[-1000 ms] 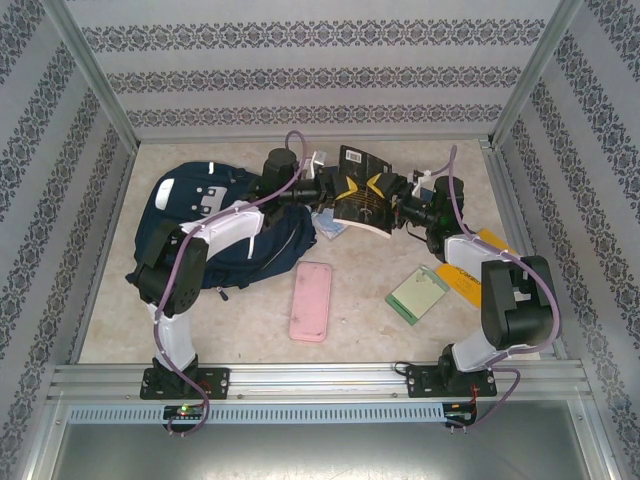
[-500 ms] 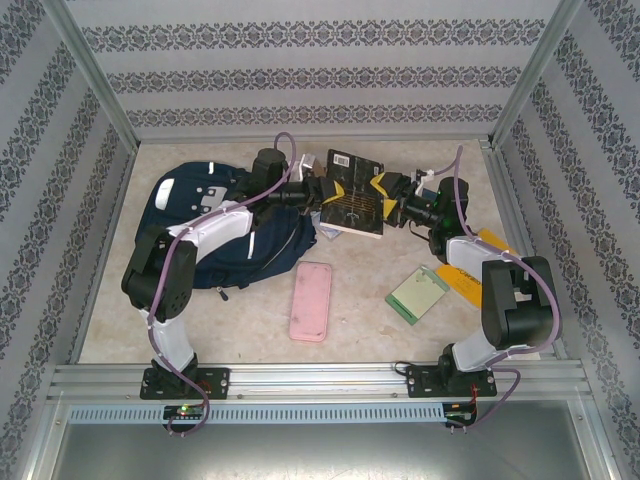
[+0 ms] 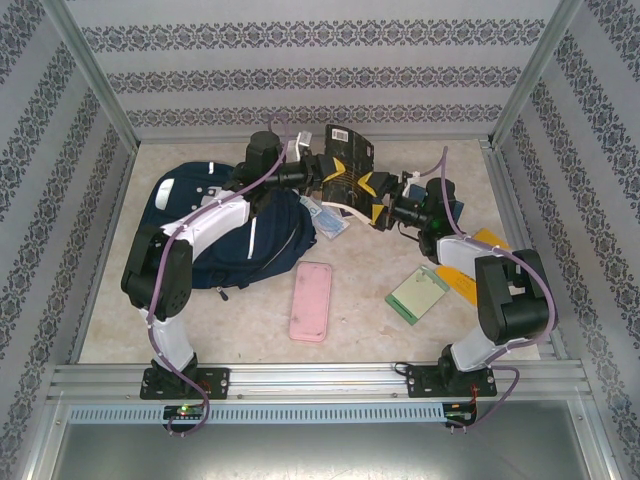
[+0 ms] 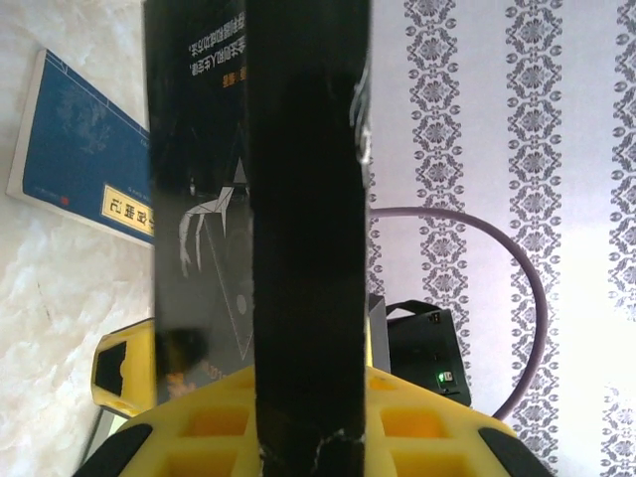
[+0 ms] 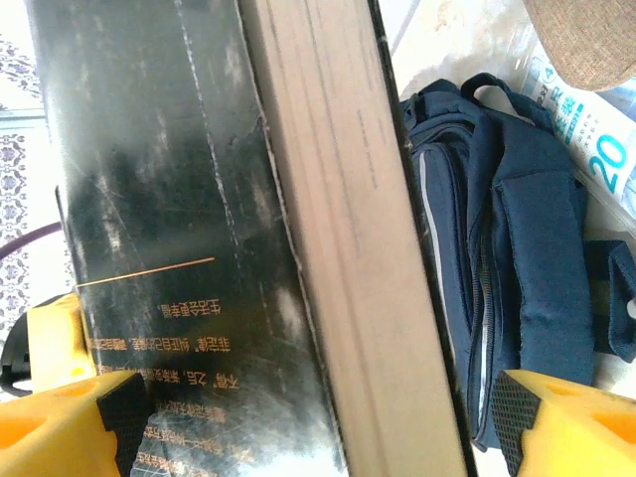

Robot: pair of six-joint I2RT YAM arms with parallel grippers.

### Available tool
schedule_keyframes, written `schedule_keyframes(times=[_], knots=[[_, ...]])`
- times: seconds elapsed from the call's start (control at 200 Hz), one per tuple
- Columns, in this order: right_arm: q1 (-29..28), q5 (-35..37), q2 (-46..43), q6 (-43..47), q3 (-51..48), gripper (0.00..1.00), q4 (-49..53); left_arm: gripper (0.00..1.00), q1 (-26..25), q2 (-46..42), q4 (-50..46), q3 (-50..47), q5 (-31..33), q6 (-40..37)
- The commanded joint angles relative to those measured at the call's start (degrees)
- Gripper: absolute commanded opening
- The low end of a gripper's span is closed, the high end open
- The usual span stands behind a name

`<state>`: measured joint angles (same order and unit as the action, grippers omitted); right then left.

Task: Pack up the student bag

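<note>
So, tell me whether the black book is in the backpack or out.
Out. The left gripper holds the black book in the air beside the navy backpack, not inside it.

A large navy-blue student bag (image 3: 285, 232) is lying flat on the left half of the pale marbled tabletop (image 3: 370, 300), toward the far side. Its top end, carrying light patches, is pointing to the far left, and its rounded body is spreading toward the middle. A thin white strip is running down its front. In the right wrist view the bag (image 5: 497, 248) is showing soft folds, a grey strip beside a zipper line, and dark straps draping across it. Whether its opening is unzipped is unclear.
</note>
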<state>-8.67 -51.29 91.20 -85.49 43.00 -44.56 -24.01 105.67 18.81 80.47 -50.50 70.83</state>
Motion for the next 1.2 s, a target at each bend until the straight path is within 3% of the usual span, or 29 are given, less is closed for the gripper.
schedule_keyframes(times=[0.0,0.52,0.63,0.784,0.864,0.894,0.954,1.019,1.119,1.194], knots=[[-0.75,-1.09,0.50,-1.58,2.03,0.90,-3.70,0.00,0.37,-0.56,6.51,0.41,-0.40,0.93],[3.92,-4.96,-1.33,-1.93,5.24,0.65,-3.74,0.00,1.21,-5.01,-6.68,-6.24,-3.70,-9.98],[3.92,-5.13,-1.11,-1.22,5.50,0.56,-2.86,0.00,1.20,-5.29,-7.56,-6.54,-4.78,-10.95],[3.41,-6.10,0.06,1.20,6.01,0.31,-0.31,0.00,1.26,-5.61,-9.22,-6.20,-6.28,-12.71],[2.89,-6.20,0.10,3.05,6.01,0.28,1.45,0.00,1.24,-5.80,-10.29,-5.93,-7.21,-13.43],[2.70,-6.19,0.13,3.88,6.00,0.20,1.66,0.00,1.23,-6.10,-10.73,-5.86,-7.41,-13.88],[2.20,-6.24,0.20,5.40,6.21,0.00,4.17,0.05,1.23,-6.68,-14.20,-5.32,-7.09,-16.28],[2.08,-5.79,0.08,6.60,6.04,0.00,5.33,0.13,1.24,-7.35,-21.61,-3.55,-5.40,-21.65],[2.09,-4.81,-0.81,8.59,5.35,0.00,6.79,0.40,1.51,-8.16,-38.14,1.05,1.13,-32.75],[2.08,-4.09,-2.07,12.31,5.25,0.00,11.10,0.41,1.85,-8.82,-48.53,3.48,10.04,-39.62]])
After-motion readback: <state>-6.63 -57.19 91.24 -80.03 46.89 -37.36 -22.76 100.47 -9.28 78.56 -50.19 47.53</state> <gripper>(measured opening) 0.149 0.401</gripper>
